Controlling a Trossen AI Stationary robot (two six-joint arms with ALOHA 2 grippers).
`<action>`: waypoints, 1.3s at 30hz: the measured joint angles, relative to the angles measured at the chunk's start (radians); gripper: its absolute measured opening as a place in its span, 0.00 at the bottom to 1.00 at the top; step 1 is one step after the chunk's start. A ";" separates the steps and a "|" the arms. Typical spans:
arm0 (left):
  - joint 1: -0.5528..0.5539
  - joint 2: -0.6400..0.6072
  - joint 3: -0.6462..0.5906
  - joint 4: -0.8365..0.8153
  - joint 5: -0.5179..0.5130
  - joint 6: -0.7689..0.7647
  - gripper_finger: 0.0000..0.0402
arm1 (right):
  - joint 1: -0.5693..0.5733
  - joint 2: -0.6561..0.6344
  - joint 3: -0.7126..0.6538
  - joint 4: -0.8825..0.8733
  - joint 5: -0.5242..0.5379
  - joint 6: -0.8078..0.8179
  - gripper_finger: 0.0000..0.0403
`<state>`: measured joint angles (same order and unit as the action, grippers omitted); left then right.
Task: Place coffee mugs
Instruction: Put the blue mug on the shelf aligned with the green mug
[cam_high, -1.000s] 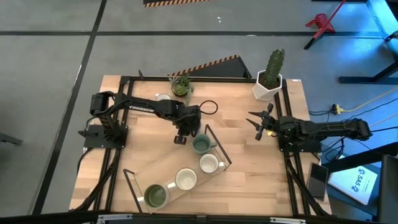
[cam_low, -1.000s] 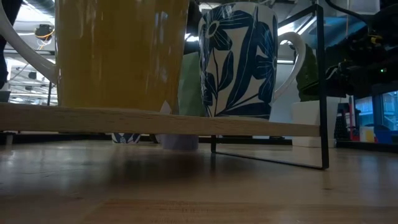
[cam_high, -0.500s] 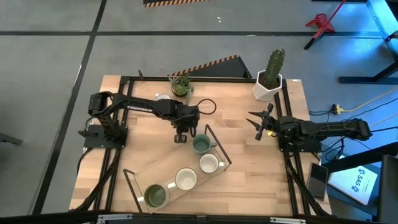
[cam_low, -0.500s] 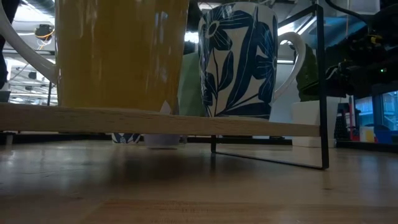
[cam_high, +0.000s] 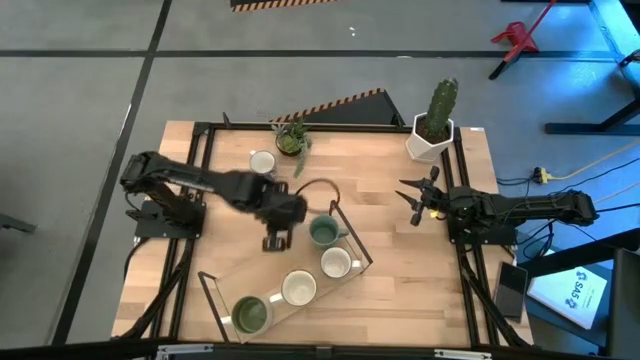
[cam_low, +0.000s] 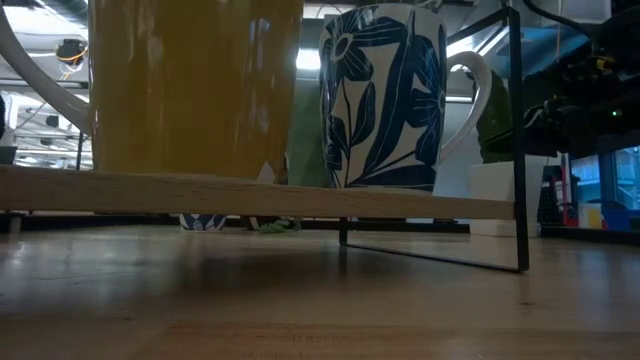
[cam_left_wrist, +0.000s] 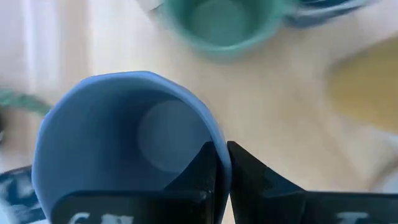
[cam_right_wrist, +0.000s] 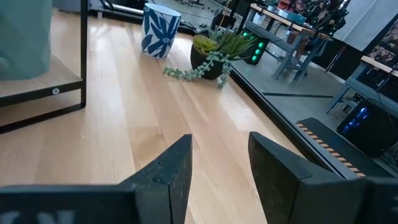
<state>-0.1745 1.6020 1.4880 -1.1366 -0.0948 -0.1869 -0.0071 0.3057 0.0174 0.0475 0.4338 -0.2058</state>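
Mug (cam_left_wrist: 118, 146) rim pinched tight in the left gripper (cam_left_wrist: 222, 168), carry step, just at nine o'clock of the teal mug (cam_high: 322, 232) on the rack (cam_high: 262, 265). Next up, I'd guess: a free spot there. Right gripper (cam_high: 413, 198) idles at three o'clock, jaws apart.

Lavender mug (cam_left_wrist: 118, 146) upright, rim pinched; teal mug (cam_high: 322, 233), two white, olive on rack; one loose.

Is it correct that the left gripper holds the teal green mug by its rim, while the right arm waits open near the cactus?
Not quite. The left gripper is shut on the rim of the lavender mug, as the left wrist view shows; the teal green mug stands free beyond it. The right gripper does wait open near the cactus.
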 joint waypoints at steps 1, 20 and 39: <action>-0.031 -0.004 0.002 0.010 0.000 -0.032 0.04 | 0.000 -0.001 0.000 0.000 -0.001 0.000 0.35; -0.244 0.086 0.001 0.159 -0.051 -0.066 0.04 | 0.000 0.000 0.000 0.001 0.000 0.000 0.35; -0.251 0.127 0.000 0.131 0.004 -0.119 0.04 | 0.000 0.000 0.000 0.001 0.000 0.000 0.35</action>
<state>-0.4252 1.7290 1.4876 -1.0059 -0.0904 -0.3058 -0.0071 0.3055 0.0174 0.0483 0.4343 -0.2060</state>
